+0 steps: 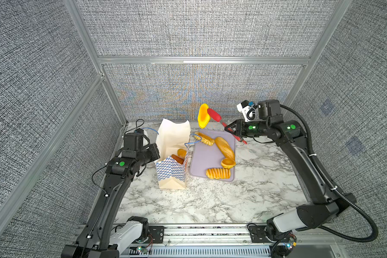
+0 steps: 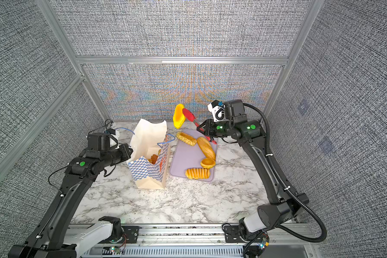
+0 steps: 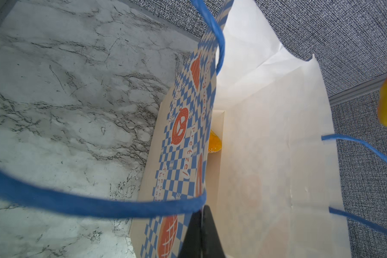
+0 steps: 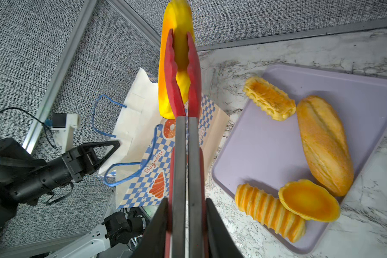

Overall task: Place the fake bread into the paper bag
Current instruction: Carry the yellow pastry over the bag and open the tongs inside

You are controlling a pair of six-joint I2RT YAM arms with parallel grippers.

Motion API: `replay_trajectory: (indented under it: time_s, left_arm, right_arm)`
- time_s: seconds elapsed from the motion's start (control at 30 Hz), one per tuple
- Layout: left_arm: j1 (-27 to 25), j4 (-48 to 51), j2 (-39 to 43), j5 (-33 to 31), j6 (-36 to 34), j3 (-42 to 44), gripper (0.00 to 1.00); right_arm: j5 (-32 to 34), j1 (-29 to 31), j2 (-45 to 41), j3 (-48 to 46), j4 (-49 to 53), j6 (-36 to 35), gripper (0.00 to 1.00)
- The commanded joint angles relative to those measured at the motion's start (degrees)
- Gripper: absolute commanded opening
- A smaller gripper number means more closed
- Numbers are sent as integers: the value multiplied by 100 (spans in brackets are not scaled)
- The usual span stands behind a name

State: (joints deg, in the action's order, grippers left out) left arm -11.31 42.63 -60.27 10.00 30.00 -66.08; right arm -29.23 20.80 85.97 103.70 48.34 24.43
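1. Right gripper [image 1: 232,130]: clenched on the handles of the red tongs [image 1: 215,115]. In the right wrist view both tong arms run between its fingers, squeezed nearly together.
2. The tongs' red tips pinch a yellow pastry [image 4: 165,67] from both sides. In both top views it hangs off the table on edge, beyond the far end of the lavender tray [image 1: 201,156] and to the right of the bag's open top. None of it is over the mouth.
3. Paper bag [image 1: 172,174]: upright on the marble tabletop [image 1: 210,201], mouth open, just beside the tray's left edge. Two orange-brown pastries [image 1: 179,156] show inside it.
4. Left gripper [image 3: 201,232]: fingers pressed together, apparently on the bag's checkered left wall at the rim. A blue cord handle [image 3: 98,205] loops across the left wrist view.
5. On the tray:
   - lattice roll [image 1: 203,138] at the far end
   - long loaf [image 1: 225,147] along the right side
   - tart shell [image 1: 228,163] touching the loaf's near end
   - ribbed roll [image 1: 218,173] at the near edge
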Motion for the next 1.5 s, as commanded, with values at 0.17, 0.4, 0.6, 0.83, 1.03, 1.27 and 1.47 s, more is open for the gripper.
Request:
replay_trajectory:
  time_s: [0.17,0.4,0.6,0.83,1.03,1.27,1.47]
  left_arm:
    - [6,-44,7,3,41,-19,0]
    - [-1,-27,42,-7,60,8,0]
    - [5,-27,33,-7,63,8,0]
    - [2,-35,36,-7,67,16,0]
    - [4,-44,29,-7,59,25,0]
    - [4,-56,30,-9,60,43,0]
    - [6,-61,25,-9,64,43,0]
  right_arm:
    - [-324,384,246,459,-417,159,27]
    - [-325,767,535,871,-350,103,28]
    - [-345,1047,821,1215,-154,-8,28]
    - [-368,1325,1120,1481,106,-151,28]
    - [-278,1494,1261,1640,405,-335,29]
    - [-113,1647,1312,1618,682,-524,29]
    - [48,1752,1341,1548,877,-657,29]
